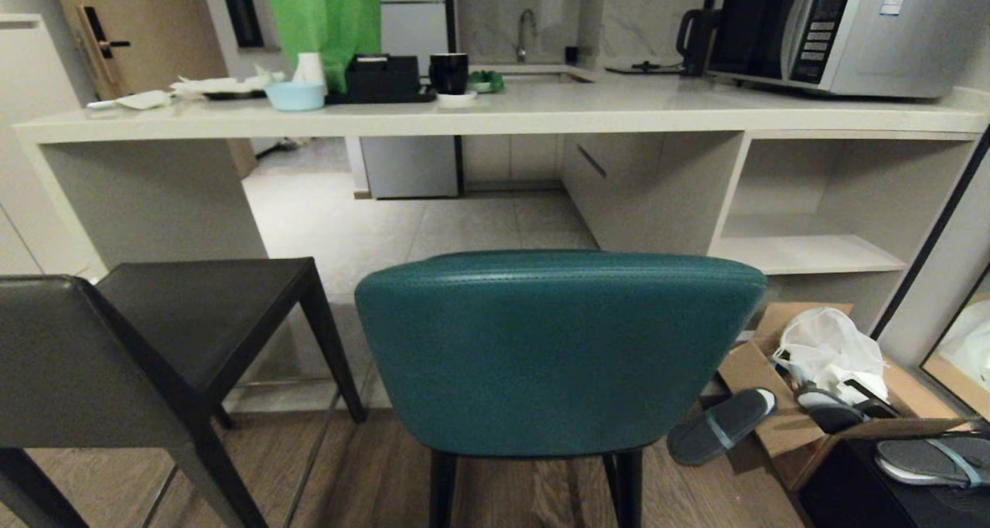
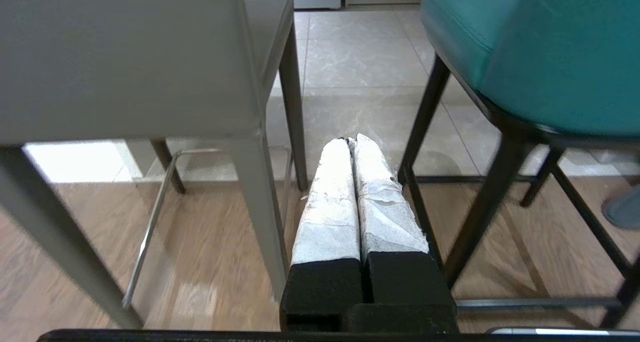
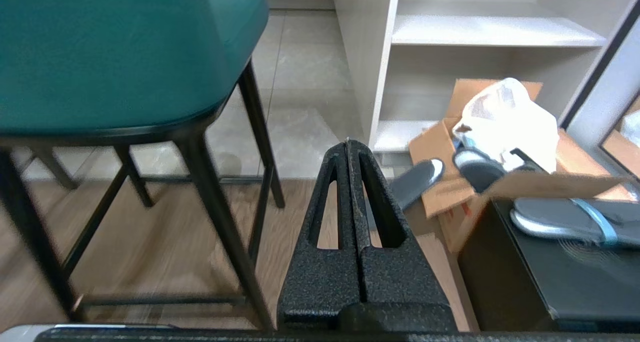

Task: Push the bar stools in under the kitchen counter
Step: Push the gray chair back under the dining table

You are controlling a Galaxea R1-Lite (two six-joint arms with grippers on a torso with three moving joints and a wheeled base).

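The teal stool (image 1: 561, 350) stands back from the surface (image 1: 495, 114), its curved back nearest the camera, with the dark grey stool (image 1: 147, 342) just to its left (both still outside the overhang). The left tool (image 2: 352, 144), pressed shut and empty, hangs low between the two stools. The right tool (image 3: 348, 146), likewise closed on nothing, hangs beside the teal stool's legs, near a cardboard box (image 3: 450, 146).
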